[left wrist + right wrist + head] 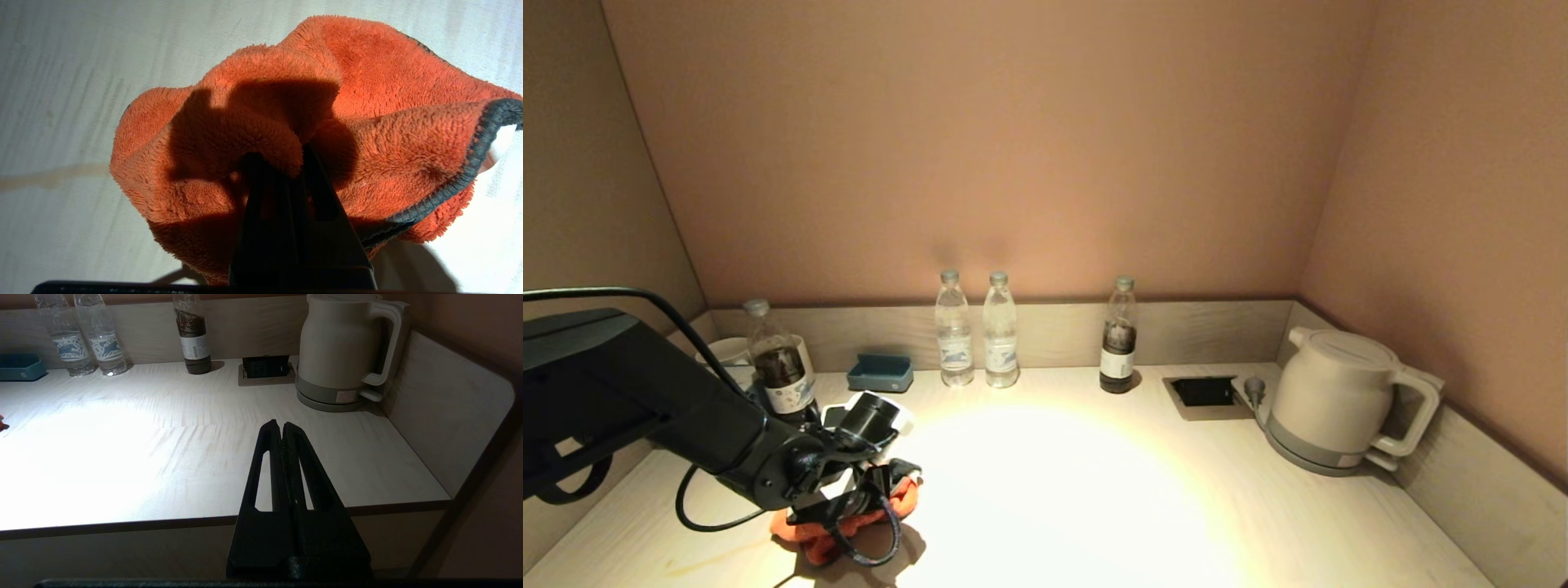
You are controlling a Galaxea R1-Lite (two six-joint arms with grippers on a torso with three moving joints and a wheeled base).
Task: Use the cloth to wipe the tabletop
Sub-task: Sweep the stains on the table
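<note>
The orange cloth (827, 535) with its dark grey edge lies bunched on the pale tabletop (1094, 498) at the front left. My left gripper (866, 506) is shut on the cloth (359, 122), its black fingers (253, 192) buried in the folds, pressing it down on the tabletop (61, 102). A faint yellowish streak (49, 177) runs beside the cloth. My right gripper (282, 426) hangs shut and empty over the front edge of the tabletop (122, 457), out of the head view.
Along the back rim stand a dark-drink bottle (778, 371), a blue-grey box (880, 372), two clear water bottles (953, 335) (1001, 336) and another dark bottle (1119, 339). A socket recess (1202, 392) and a beige kettle (1339, 400) sit at the back right.
</note>
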